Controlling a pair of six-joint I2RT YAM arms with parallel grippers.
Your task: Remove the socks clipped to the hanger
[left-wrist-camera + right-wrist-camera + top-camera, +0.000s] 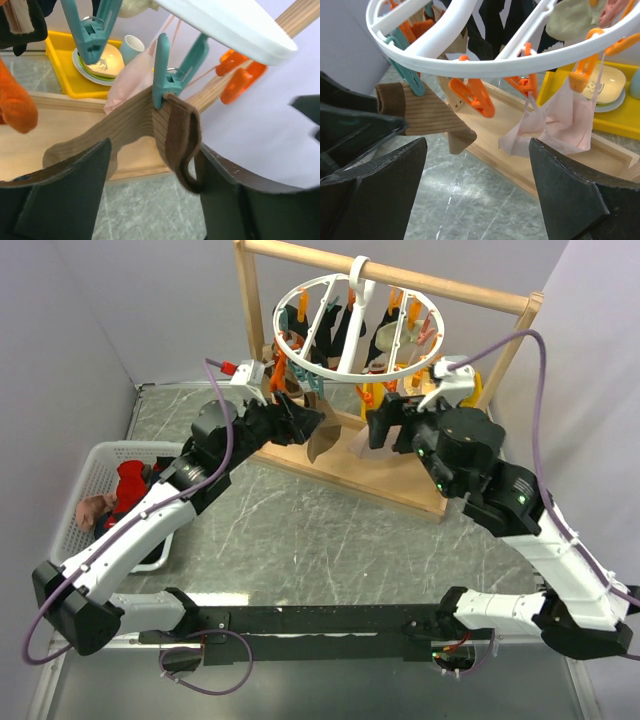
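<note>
The white ring hanger [300, 352] hangs from a wooden rail with several socks clipped to it. A brown ribbed sock [140, 125] hangs from a teal clip [172, 70]; it also shows in the top view [322, 437] and the right wrist view [427, 112]. My left gripper [305, 420] is open, its jaws standing either side of the sock's dark cuff [182, 145], which hangs close to the right finger [235, 195]. My right gripper [385, 427] is open and empty just below the ring [470, 55], near a pale pink sock [560, 122] on orange clips.
A white basket [98, 455] at the left holds a red sock [130, 483] and a pinkish one. The wooden frame's base [400, 480] lies under the hanger. A yellow tray [620, 127] with plates and a cup sits behind it.
</note>
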